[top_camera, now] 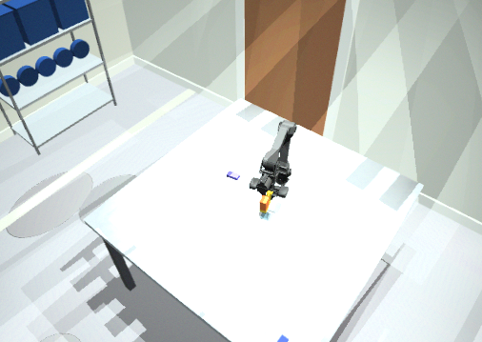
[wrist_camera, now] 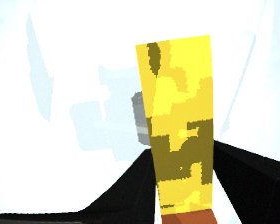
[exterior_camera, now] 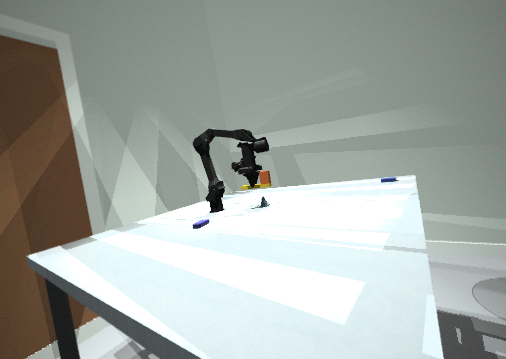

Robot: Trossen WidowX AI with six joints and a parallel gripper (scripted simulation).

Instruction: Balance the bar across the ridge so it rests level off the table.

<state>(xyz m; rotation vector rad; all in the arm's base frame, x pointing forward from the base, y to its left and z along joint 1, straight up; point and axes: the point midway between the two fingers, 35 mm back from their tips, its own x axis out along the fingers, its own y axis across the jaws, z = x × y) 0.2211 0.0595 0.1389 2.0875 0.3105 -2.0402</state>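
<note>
The yellow bar (top_camera: 270,195) (exterior_camera: 245,187) (wrist_camera: 181,100) has an orange block (top_camera: 264,204) (exterior_camera: 265,178) (wrist_camera: 188,217) standing on one end. My gripper (top_camera: 268,194) (exterior_camera: 252,185) (wrist_camera: 180,151) is shut on the bar, which looks about level in the exterior view and hangs clear of the table. The small dark, pointed ridge (exterior_camera: 264,202) stands on the table below the bar. In the top view the ridge (top_camera: 265,215) shows just past the block end. In the wrist view the ridge cannot be told for certain; a grey shape shows at the bar's left edge.
A small purple block (top_camera: 232,175) (exterior_camera: 201,224) lies on the white table (top_camera: 190,247) (exterior_camera: 250,279) near the arm's base. A blue block (top_camera: 283,338) (exterior_camera: 388,179) lies far off near the table's edge. A shelf with blue boxes (top_camera: 35,18) stands away from the table.
</note>
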